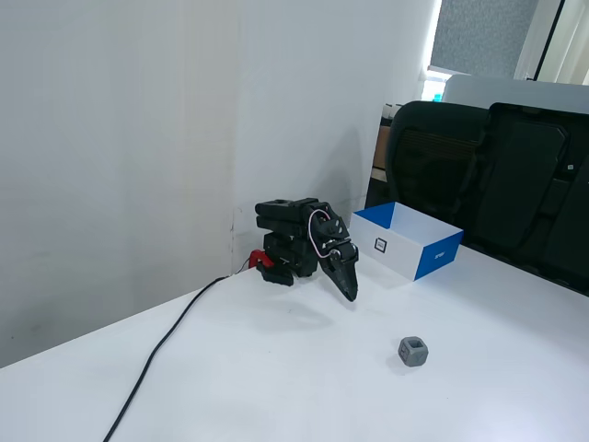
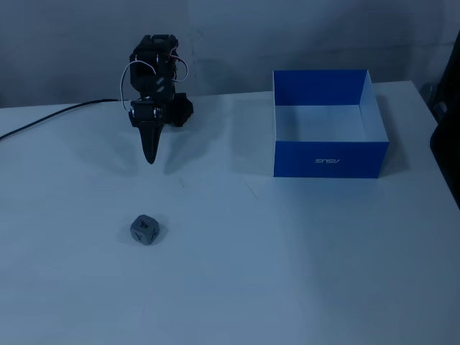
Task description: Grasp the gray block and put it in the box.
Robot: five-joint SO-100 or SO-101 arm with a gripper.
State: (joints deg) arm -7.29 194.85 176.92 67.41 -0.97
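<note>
The small dark-gray cube with rounded corners (image 1: 413, 351) (image 2: 144, 230) sits alone on the white table (image 1: 276, 387) (image 2: 287, 273), well apart from the shallow blue-and-white box (image 1: 409, 241) (image 2: 327, 123). The folded black arm's two-finger gripper (image 1: 351, 295) (image 2: 150, 159) points down with its jaws pressed together, holding nothing, hanging above the tabletop short of the cube.
</note>
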